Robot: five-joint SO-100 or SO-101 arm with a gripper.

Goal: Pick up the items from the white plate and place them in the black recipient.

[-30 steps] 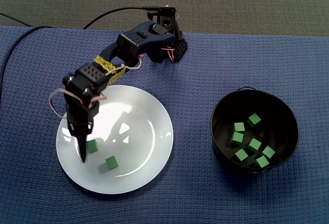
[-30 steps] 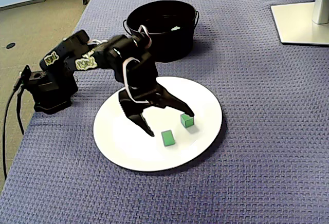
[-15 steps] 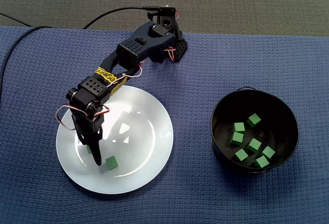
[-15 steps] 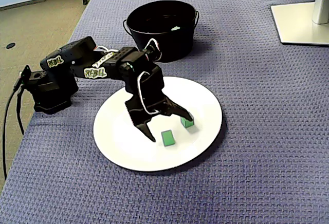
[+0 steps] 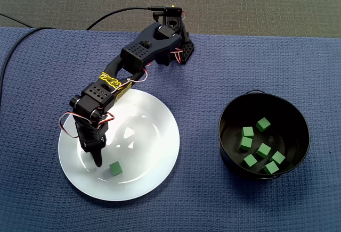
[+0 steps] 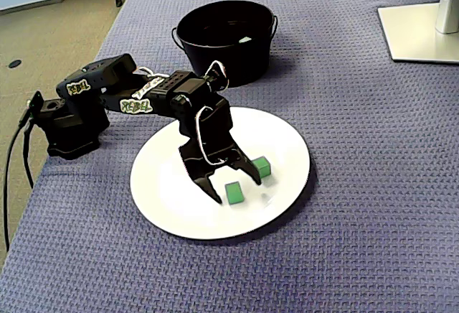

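A white plate [image 5: 154, 136] [image 6: 283, 137] lies on the blue cloth with two green cubes on it. My gripper [image 5: 96, 158] [image 6: 235, 188] is low over the plate and open. Its fingers stand on either side of one green cube [image 6: 234, 193] without closing on it; in the top-down fixed view the gripper hides that cube. The second green cube [image 5: 114, 168] [image 6: 262, 165] sits just beyond one fingertip [image 6: 254, 177]. The black bowl [image 5: 226, 116] [image 6: 224, 62] holds several green cubes [image 5: 263, 149].
The arm's base [image 5: 180, 46] [image 6: 69, 123] sits at the cloth's edge with a black cable [image 5: 109, 15] running off it. A white monitor stand [image 6: 423, 29] occupies one corner of the blue cloth [image 5: 256, 61].
The gripper has moved down and across the plate toward the cubes. It now straddles the nearer cube, and its fingers have narrowed somewhat.
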